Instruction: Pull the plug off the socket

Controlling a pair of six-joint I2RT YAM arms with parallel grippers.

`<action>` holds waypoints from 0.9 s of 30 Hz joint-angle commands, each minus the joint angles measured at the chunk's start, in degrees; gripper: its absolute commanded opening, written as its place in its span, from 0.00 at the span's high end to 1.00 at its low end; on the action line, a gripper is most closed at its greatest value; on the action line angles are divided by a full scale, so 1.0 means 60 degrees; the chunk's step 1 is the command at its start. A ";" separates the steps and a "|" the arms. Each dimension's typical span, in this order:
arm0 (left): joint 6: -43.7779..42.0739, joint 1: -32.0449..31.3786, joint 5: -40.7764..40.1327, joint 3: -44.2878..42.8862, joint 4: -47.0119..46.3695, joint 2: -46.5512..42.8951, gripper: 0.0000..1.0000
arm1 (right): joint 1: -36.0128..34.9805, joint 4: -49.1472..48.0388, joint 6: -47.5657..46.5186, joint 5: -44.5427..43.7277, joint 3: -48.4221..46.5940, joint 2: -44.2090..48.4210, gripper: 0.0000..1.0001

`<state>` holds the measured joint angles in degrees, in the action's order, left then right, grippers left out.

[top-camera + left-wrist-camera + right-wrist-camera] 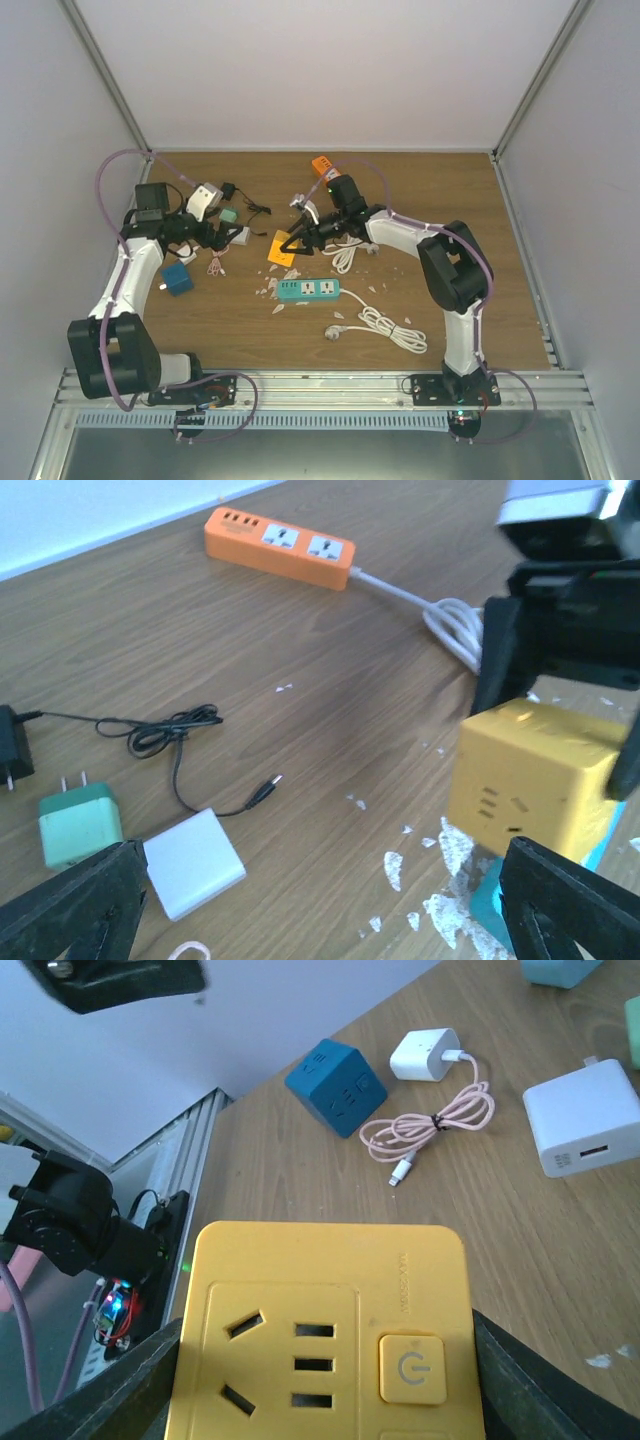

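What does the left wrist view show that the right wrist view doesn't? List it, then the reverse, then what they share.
Only the left wrist view: the orange power strip, its coiled white cord and the loose black cable.
Only the right wrist view: the blue socket cube and the small white charger with its pink cable.
Both: the yellow socket cube, seen side-on from the left wrist and face-on from the right, and apparently the white block charger.

A wood-grain tabletop (450, 210) is spanning the enclosure floor. A plain white back panel (330, 70) is standing at 12 o'clock, with matching side panels (45, 180) at 9 and 3 o'clock. A ribbed metal rail (330, 385) is running along 6 o'clock, and even light is falling throughout.
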<state>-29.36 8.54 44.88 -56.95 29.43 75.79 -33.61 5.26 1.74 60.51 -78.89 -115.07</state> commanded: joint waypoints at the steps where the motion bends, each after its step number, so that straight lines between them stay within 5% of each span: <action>1: -0.0325 0.0077 0.1243 0.0346 -0.0029 -0.0703 0.04 | 0.0000 -0.1472 0.1437 0.0031 -0.0369 -0.0307 0.79; 10: -0.0588 -0.1708 -0.0256 0.1043 -0.0421 -0.1087 0.03 | -0.0006 -0.4237 0.5254 -0.0575 0.0198 -0.0478 0.80; 15: -0.0510 -0.2983 -0.1807 0.0962 -0.0693 -0.0889 0.03 | -0.0088 -0.5293 0.6399 -0.0706 0.0703 -0.0384 0.80; 27: 0.0061 -0.4129 -0.3545 0.0334 -0.1095 0.0303 0.06 | -0.0228 -0.6600 0.8382 -0.0967 0.1573 -0.0156 0.80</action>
<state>-30.68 -14.17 28.29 -52.16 26.41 75.83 -34.26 -28.53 45.84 55.53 -71.02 -117.12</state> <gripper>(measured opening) 0.951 0.633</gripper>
